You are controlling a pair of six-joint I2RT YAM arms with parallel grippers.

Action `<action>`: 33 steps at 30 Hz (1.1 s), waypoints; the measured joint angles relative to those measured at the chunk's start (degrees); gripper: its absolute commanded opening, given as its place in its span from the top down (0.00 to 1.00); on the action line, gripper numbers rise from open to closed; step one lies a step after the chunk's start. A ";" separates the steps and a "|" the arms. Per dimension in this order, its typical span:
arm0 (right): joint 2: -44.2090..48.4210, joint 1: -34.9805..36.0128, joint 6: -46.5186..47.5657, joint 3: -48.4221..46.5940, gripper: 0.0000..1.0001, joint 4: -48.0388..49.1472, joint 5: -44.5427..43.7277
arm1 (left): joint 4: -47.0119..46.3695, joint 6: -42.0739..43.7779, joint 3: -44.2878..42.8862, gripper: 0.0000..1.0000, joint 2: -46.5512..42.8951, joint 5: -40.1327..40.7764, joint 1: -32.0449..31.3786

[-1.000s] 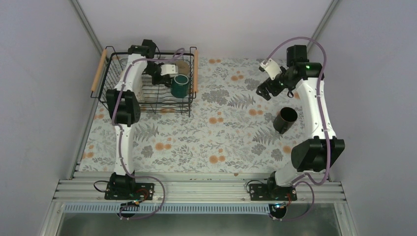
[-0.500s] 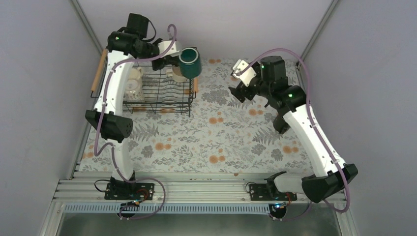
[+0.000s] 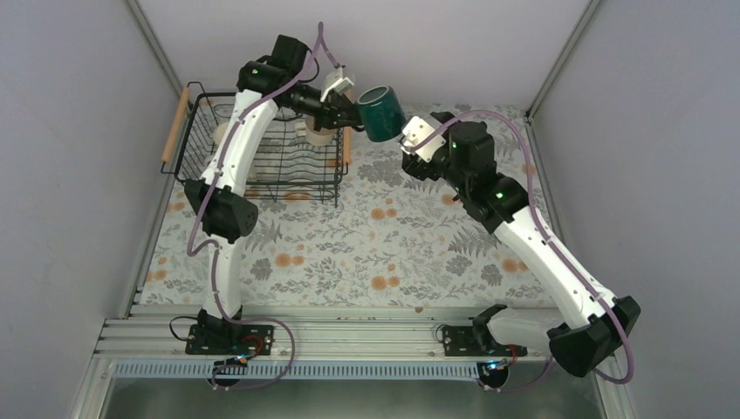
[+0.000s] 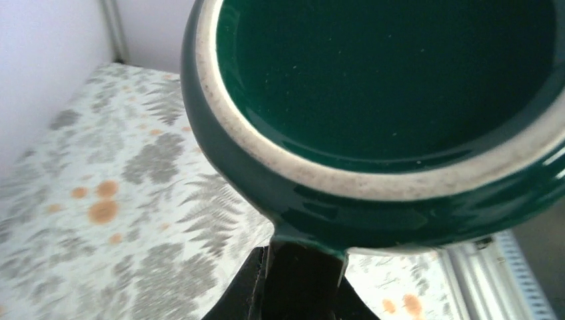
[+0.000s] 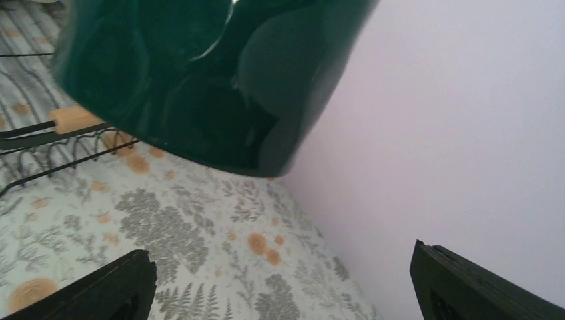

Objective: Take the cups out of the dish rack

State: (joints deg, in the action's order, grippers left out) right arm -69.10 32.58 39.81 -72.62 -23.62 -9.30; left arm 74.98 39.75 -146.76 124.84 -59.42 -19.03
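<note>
My left gripper (image 3: 353, 109) is shut on the handle of the dark green mug (image 3: 380, 112) and holds it in the air, tilted, just right of the dish rack (image 3: 288, 182). In the left wrist view the mug's rim and inside (image 4: 373, 100) fill the frame above my left gripper (image 4: 305, 270). My right gripper (image 3: 408, 150) is open, close beside the mug on its right. In the right wrist view the mug (image 5: 200, 80) hangs above and ahead of my right gripper (image 5: 283, 283), not touching it. A beige mug (image 3: 316, 133) stands in the rack. The dark grey-black mug is hidden.
The rack has wooden bar handles on its left (image 3: 174, 127) and right sides; the right one also shows in the right wrist view (image 5: 73, 119). The floral tablecloth (image 3: 366, 253) covers the table. Grey walls close in at the back and both sides.
My left gripper has lifted the green mug out of the rack and carried it right, past the rack's edge. My right arm has swung left toward the mug and now covers the dark grey-black mug.
</note>
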 measured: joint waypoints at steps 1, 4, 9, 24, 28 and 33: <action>0.79 0.00 0.31 0.63 0.03 0.96 -0.59 | -0.28 -1.11 0.28 0.98 0.50 -1.81 -0.17; 2.60 0.00 0.72 1.46 0.03 3.52 -1.68 | -1.03 -4.04 2.25 0.98 0.92 -7.34 -1.07; 5.14 0.00 1.57 3.91 0.08 8.96 -1.73 | -1.22 -6.40 2.56 0.98 1.46 -13.53 -2.95; 4.96 0.00 2.14 4.52 0.62 14.47 1.22 | -1.40 -9.33 2.71 0.98 3.41 -19.98 -5.16; 4.55 0.02 2.01 4.52 0.71 13.25 2.05 | -0.37 -9.07 2.71 0.98 4.72 -21.70 -5.27; 4.52 0.00 1.86 4.52 0.96 13.22 1.49 | 2.51 -9.25 2.64 0.79 5.20 -22.14 -5.84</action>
State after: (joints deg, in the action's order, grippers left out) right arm -64.58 32.58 41.67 -68.10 -10.39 -7.81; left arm 77.49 30.50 -144.11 130.04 -81.56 -24.86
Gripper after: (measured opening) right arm 0.109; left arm 0.140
